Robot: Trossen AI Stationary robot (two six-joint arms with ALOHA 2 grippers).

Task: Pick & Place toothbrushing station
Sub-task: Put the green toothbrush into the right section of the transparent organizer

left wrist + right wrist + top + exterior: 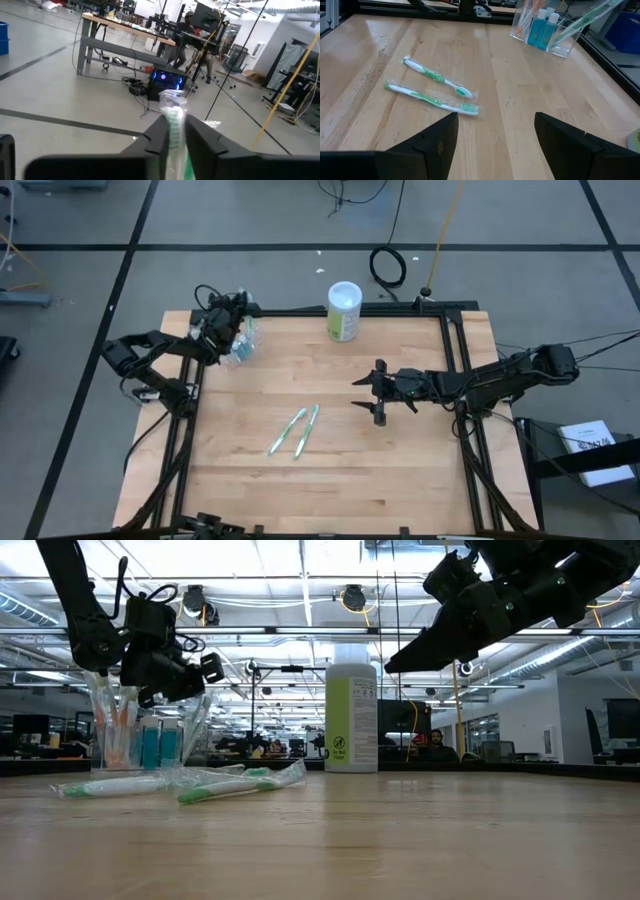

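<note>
Take the clear cup (543,27) as your landmark: it stands at the far left corner of the bench (330,470), holding pinkish brushes and teal tubes (158,745). Your left claw (228,326) is right over it, fingers closed tight on a wrapped green-and-white toothbrush (174,127) standing upright between them. Two more wrapped toothbrushes (295,430) lie loose mid-bench, well clear of the cup. Your right claw (374,393) hovers beyond them, jaws spread wide and empty. Judging by the look, those brushes are light, thin and stiff, but the wrapper will be slippery. Pinch across the handle's middle, not the crinkly wrapper ends. The cup itself probably tips easily.
</note>
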